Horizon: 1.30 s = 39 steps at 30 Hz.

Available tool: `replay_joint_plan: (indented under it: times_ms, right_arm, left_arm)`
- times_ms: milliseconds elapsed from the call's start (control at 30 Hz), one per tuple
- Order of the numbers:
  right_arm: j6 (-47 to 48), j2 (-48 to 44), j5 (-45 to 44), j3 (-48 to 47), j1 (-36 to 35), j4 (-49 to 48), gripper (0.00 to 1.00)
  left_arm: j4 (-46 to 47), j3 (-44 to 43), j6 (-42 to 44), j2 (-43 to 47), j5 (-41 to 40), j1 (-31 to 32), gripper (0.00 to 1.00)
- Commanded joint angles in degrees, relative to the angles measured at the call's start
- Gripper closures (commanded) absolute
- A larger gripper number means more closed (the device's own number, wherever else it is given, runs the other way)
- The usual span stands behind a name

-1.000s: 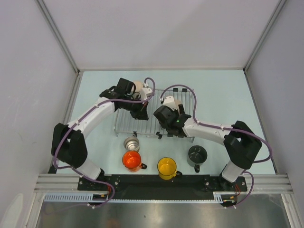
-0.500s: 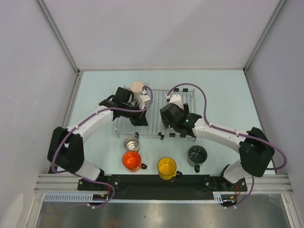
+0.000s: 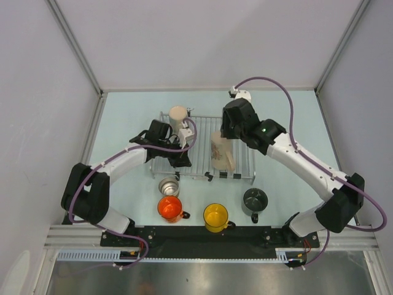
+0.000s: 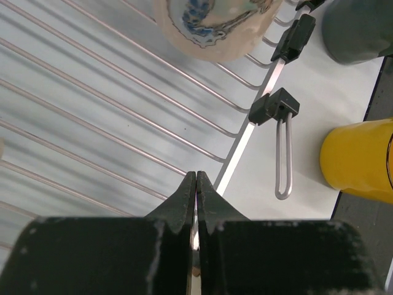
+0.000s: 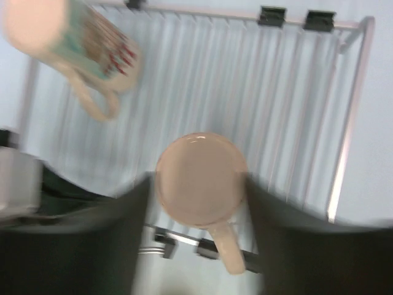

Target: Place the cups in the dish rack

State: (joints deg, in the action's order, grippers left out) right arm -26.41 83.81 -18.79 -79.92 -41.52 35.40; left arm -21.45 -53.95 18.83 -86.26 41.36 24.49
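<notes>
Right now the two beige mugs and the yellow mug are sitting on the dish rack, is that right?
Not quite. The yellow mug stands on the table in front of the dish rack, not on it, as the top external view shows. The far-left beige mug and the middle beige mug are on the rack.

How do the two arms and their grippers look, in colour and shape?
The left arm and right arm have white links, bulky black joints and a looping purple cable each. The left gripper and right gripper are black; the left's fingers taper to thin tips.
</notes>
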Motion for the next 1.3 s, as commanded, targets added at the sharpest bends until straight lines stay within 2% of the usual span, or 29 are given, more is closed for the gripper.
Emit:
replay_joint_plan:
  times_ms: [0,300,367,400,433,500,533,667,700,733,900,1033,1267]
  right_arm:
    - [-1.71,-1.64,4.02,-7.25,1.26,2.04,1.00]
    - [0.04,2.85,3.23,-6.57,3.72,2.13,1.00]
    - [0.92,2.76,2.88,-5.60,3.64,2.04,0.94]
    - [1.45,2.41,2.88,-5.08,3.64,1.78,0.89]
    - [1.80,2.06,2.88,-4.55,3.46,0.82,0.71]
    - [2.68,0.13,2.44,-2.62,3.29,-0.32,0.59]
    - [2.94,-0.57,2.18,-2.00,3.11,-0.94,0.45]
    - [4.35,-4.09,0.25,0.81,1.71,-1.56,0.20]
    - [4.79,-6.09,0.15,2.38,1.18,-2.34,0.13]
    - [5.14,-6.99,0.24,3.18,0.31,-2.79,0.01]
    - [5.06,-9.37,0.24,7.32,-4.18,-4.63,0.00]
    - [6.28,-6.74,-0.02,9.25,-5.24,-5.78,0.00]
    - [9.97,-0.49,-5.56,9.34,-5.94,-8.06,0.00]
  left_arm:
    - [4.40,0.87,-0.64,2.50,2.41,-0.85,0.97]
    - [5.19,1.57,-0.90,3.47,2.67,-1.37,0.97]
    - [5.28,1.48,-0.81,3.12,2.84,-1.38,0.97]
    - [5.28,1.48,-0.81,2.94,2.84,-1.38,0.97]
    - [5.28,1.40,-0.90,2.85,2.84,-1.38,0.97]
    - [5.37,1.31,-0.81,2.50,2.85,-1.46,0.97]
    - [5.37,1.31,-0.81,2.50,2.76,-1.55,0.97]
    - [5.46,1.13,-0.64,1.88,2.76,-1.64,0.97]
    - [5.46,1.04,-0.72,1.62,2.76,-1.64,0.98]
    - [5.46,0.96,-0.72,1.53,2.76,-1.64,0.97]
    - [5.37,0.69,-0.81,1.00,2.76,-1.73,0.98]
    - [5.19,0.69,-0.81,1.36,3.11,-1.73,0.98]
    - [4.75,0.61,-0.64,1.36,3.72,-1.81,0.98]
